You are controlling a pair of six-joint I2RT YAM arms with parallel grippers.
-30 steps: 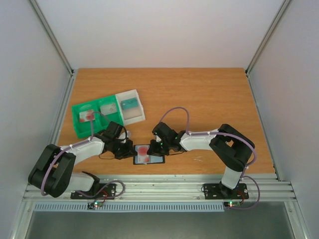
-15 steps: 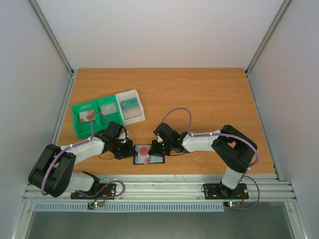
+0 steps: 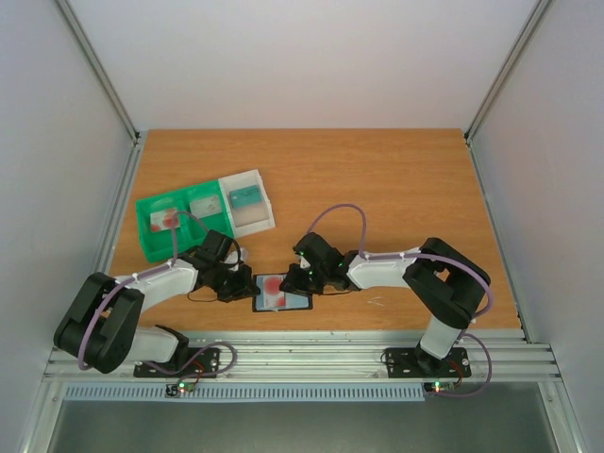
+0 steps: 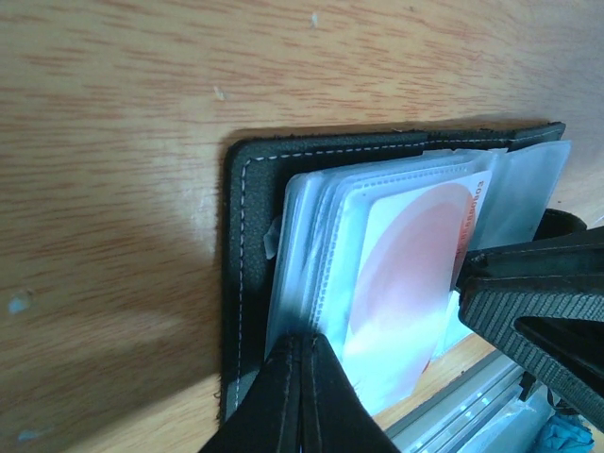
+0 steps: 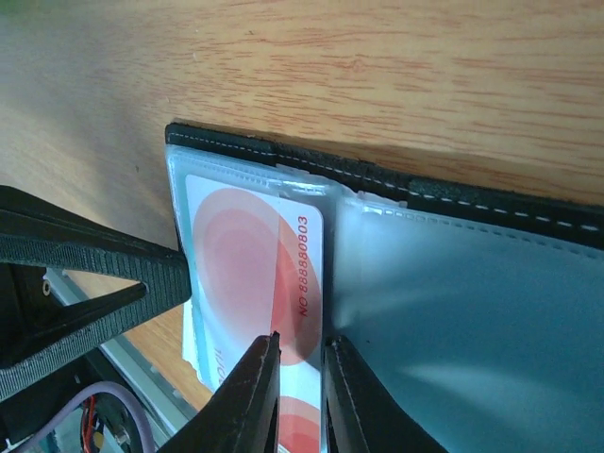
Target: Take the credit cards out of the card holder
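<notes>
The black card holder (image 3: 294, 303) lies open near the table's front edge, its clear sleeves showing in the left wrist view (image 4: 234, 245) and the right wrist view (image 5: 425, 193). A whitish credit card with red circles (image 3: 272, 284) sticks partly out of a left-side sleeve (image 4: 406, 274) (image 5: 245, 255). My left gripper (image 3: 250, 286) is shut, and its tips (image 4: 304, 342) rest on the left edge of the sleeve stack. My right gripper (image 3: 293, 280) has its jaws a narrow gap apart (image 5: 300, 344). They sit over the card's right edge at the fold.
A green compartment tray (image 3: 143, 231) at the back left holds a red-blotched card (image 3: 166, 219). A clear-white box (image 3: 255, 219) beside it holds a teal card (image 3: 245, 196). The metal rail (image 3: 302, 351) runs just in front of the holder.
The right arm has shifted slightly to the right. The left arm and the card holder have stayed put.
</notes>
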